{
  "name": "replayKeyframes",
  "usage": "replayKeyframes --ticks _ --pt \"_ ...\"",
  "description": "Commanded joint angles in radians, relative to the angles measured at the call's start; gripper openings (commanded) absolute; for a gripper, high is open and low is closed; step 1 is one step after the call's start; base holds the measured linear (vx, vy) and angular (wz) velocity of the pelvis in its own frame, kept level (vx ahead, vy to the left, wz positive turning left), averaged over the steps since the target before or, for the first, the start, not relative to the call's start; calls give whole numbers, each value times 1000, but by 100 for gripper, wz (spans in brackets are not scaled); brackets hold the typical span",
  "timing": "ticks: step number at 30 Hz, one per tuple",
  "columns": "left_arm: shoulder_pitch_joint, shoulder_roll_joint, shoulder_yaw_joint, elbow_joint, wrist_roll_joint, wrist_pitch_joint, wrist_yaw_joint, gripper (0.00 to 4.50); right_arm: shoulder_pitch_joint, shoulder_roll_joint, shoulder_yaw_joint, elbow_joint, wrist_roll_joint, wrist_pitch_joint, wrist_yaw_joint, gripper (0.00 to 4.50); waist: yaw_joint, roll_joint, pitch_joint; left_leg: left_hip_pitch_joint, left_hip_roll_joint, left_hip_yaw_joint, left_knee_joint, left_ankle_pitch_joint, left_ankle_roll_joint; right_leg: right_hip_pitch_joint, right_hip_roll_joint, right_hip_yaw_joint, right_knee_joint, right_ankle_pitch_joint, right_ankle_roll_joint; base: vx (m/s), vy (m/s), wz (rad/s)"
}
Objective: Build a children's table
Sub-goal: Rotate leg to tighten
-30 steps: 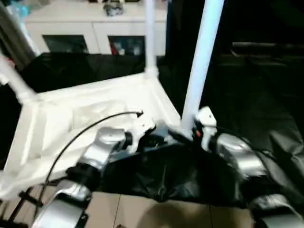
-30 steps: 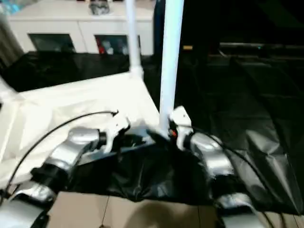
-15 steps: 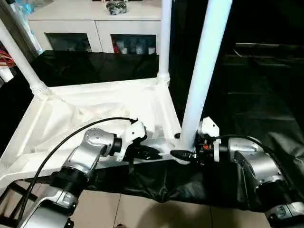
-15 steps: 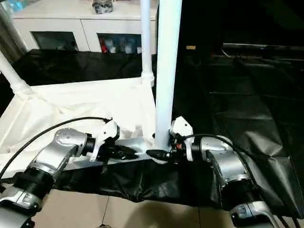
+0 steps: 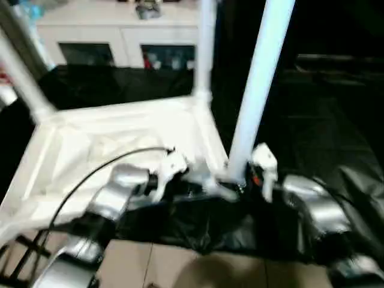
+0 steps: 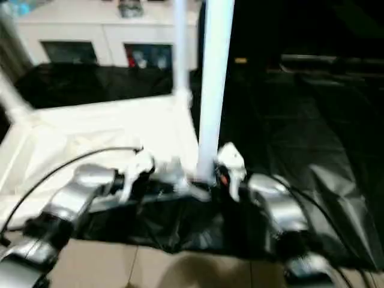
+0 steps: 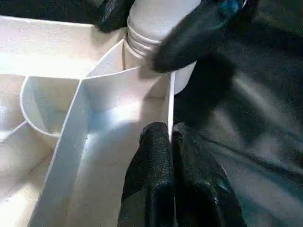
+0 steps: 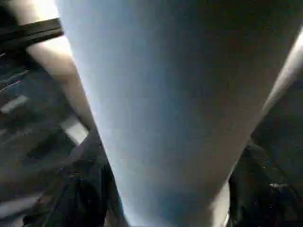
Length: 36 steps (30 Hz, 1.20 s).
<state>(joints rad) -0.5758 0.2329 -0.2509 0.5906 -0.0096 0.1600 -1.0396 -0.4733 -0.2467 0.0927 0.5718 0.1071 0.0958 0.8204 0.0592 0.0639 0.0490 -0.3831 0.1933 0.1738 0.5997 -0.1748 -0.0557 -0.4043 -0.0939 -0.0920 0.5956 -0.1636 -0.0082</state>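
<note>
Across the middle left of the head view, the white tabletop [image 5: 108, 141] is lying underside up on the black-draped table [image 5: 336, 120], its near edge sitting close to that table's front edge, with bare floor [image 5: 180, 270] showing below. Black cloth is stretching free to the right of the tabletop. Behind, along the top of the frame, a white cabinet [image 5: 120, 36] is standing. Three white legs are rising from corner sockets: one at upper left [image 5: 21, 78], one at top centre [image 5: 205, 48], and the near leg [image 5: 261, 84] right of centre. The left gripper [image 7: 171, 142] is pinching a thin rib of the tabletop's underside, fingers [image 7: 151, 161] pressed together on it, just beside the near leg's socket [image 7: 156, 42]. The right gripper [image 5: 243, 183] is sitting at the near leg's base, fingers straddling the tube; whether they are clamping it I cannot tell.
</note>
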Motion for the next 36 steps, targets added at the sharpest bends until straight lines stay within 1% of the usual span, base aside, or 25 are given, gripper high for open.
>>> replayKeyframes --ticks 1,2,3,4,5,6,8,9,12,13,14,15,17,18,22,23,24,26,27,29,30,32,34,35,36 --pt "-60 -52 39 -11 -15 -21 100 0 -9 54 27 81 -38 10 -117 270 -5 -14 -65 17 30 -11 -79 -281 16 48 -56 43 -81 -344 -197 0 0 0" --pt "-60 -52 39 -11 -15 -21 100 0 -9 54 27 81 -38 10 -117 270 -5 -14 -66 18 29 -11 -77 -283 17 48 -57 43 -81 -347 -196 0 0 0" --pt "-69 -66 41 0 -10 -18 129 0 -24 77 10 104 -34 22 -169 270 -7 -16 -66 12 29 -10 -77 -271 27 52 -57 44 -81 -333 -193 0 0 0" --pt "-85 -86 43 18 -2 -13 173 0 -44 108 -1 131 -34 29 -230 270 -7 -11 -69 14 29 -9 -75 -250 34 48 -57 46 -79 -305 -198 0 0 0" --pt "-96 -99 45 30 5 -10 203 0 -57 129 -8 149 -35 33 -270 270 -8 -13 -70 12 28 -10 -75 -235 38 52 -55 44 -77 -283 -202 0 0 0" --pt "-96 -99 45 30 5 -10 203 0 -57 129 -8 149 -35 33 -270 270 -8 -13 -70 13 28 -9 -75 -231 39 50 -54 44 -76 -276 -205 0 0 0" --pt "-120 -134 53 57 8 -5 264 0 -84 169 0 192 -58 14 -334 270 -7 -10 -72 11 30 -9 -73 -215 43 52 -55 44 -71 -241 -215 0 0 0" --pt "-129 -146 54 67 8 -9 280 0 -95 185 0 211 -62 -6 -348 270 -7 -12 -74 13 29 -8 -72 -209 48 52 -54 43 -71 -219 -222 0 0 0" --pt "-142 -164 56 91 11 -27 296 0 -122 212 -17 255 -59 -45 -364 270 -6 -10 -73 13 28 -7 -71 -211 56 53 -55 43 -70 -206 -231 0 0 0" --pt "-142 -165 56 91 11 -27 296 0 -122 212 -17 256 -58 -45 -364 325 -6 -12 -73 11 28 -6 -70 -206 64 55 -56 43 -69 -198 -234 0 0 0" --pt "-132 -157 49 77 4 -33 267 0 -124 212 -37 244 -26 -35 -322 339 -4 -12 -73 11 28 -6 -70 -201 70 56 -56 43 -68 -195 -234 0 0 0" --pt "-132 -157 49 77 4 -33 267 0 -124 212 -37 244 -26 -35 -322 339 -4 -12 -73 11 29 -6 -71 -204 73 56 -56 43 -69 -197 -234 0 0 0" --pt "-105 -133 40 46 -9 -42 201 0 -112 184 -25 212 -26 -55 -258 360 -3 -12 -72 11 29 -7 -71 -219 76 57 -57 43 -70 -215 -231 0 0 0" --pt "-99 -127 38 41 -11 -45 187 0 -110 176 -20 208 -28 -64 -244 360 -4 -15 -72 9 30 -7 -72 -217 77 58 -57 43 -70 -216 -229 0 0 0" --pt "-72 -97 31 7 -27 -46 126 0 -88 139 -4 162 -11 -80 -147 360 -5 -14 -72 9 32 -7 -71 -212 85 57 -56 43 -68 -210 -235 0 0 0" --pt "-63 -82 28 -1 -30 -51 98 0 -79 118 8 148 -8 -89 -96 360 -4 -18 -71 9 32 -6 -71 -213 87 57 -56 43 -69 -215 -236 0 0 0" --pt "-57 -71 26 -7 -33 -55 78 0 -72 103 16 137 -5 -93 -57 360 -2 -17 -72 9 32 -6 -71 -214 88 59 -57 42 -67 -218 -237 0 0 0" --pt "-50 -59 25 -12 -34 -60 57 0 -66 88 24 129 -2 -100 -13 360 -2 -15 -71 9 34 -5 -71 -216 92 56 -56 43 -69 -227 -234 0 0 0" --pt "-44 -49 24 -19 -38 -61 40 0 -57 72 30 109 7 -97 28 360 -4 -25 -70 9 34 -4 -71 -215 94 56 -55 43 -70 -230 -233 0 0 0" --pt "-29 -21 21 -37 -46 -58 -5 0 -33 34 44 57 31 -76 128 360 4 -23 -69 9 36 -4 -70 -211 98 56 -56 44 -67 -240 -231 0 0 0" --pt "-24 -13 22 -43 -49 -57 -17 0 -25 21 50 41 37 -69 158 360 4 -27 -70 8 37 -3 -70 -206 100 56 -55 44 -66 -236 -231 0 0 0" --pt "-15 0 24 -58 -55 -51 -44 0 -11 -3 57 14 42 -57 213 360 7 -26 -69 9 38 -4 -71 -202 101 54 -56 44 -66 -243 -231 0 0 0" --pt "-6 14 22 -75 -62 -41 -73 0 1 -26 65 -9 47 -40 261 360 7 -32 -67 10 38 -3 -71 -204 97 53 -55 45 -67 -251 -231 0 0 0" --pt "-3 18 21 -80 -64 -38 -82 0 5 -33 67 -15 48 -33 276 360 9 -31 -67 9 39 -3 -71 -200 98 53 -58 46 -65 -251 -230 0 0 0" --pt "1 23 21 -86 -68 -34 -91 0 10 -44 72 -24 50 -28 297 360 9 -33 -67 10 38 -3 -71 -200 99 51 -56 45 -68 -258 -229 0 0 0"
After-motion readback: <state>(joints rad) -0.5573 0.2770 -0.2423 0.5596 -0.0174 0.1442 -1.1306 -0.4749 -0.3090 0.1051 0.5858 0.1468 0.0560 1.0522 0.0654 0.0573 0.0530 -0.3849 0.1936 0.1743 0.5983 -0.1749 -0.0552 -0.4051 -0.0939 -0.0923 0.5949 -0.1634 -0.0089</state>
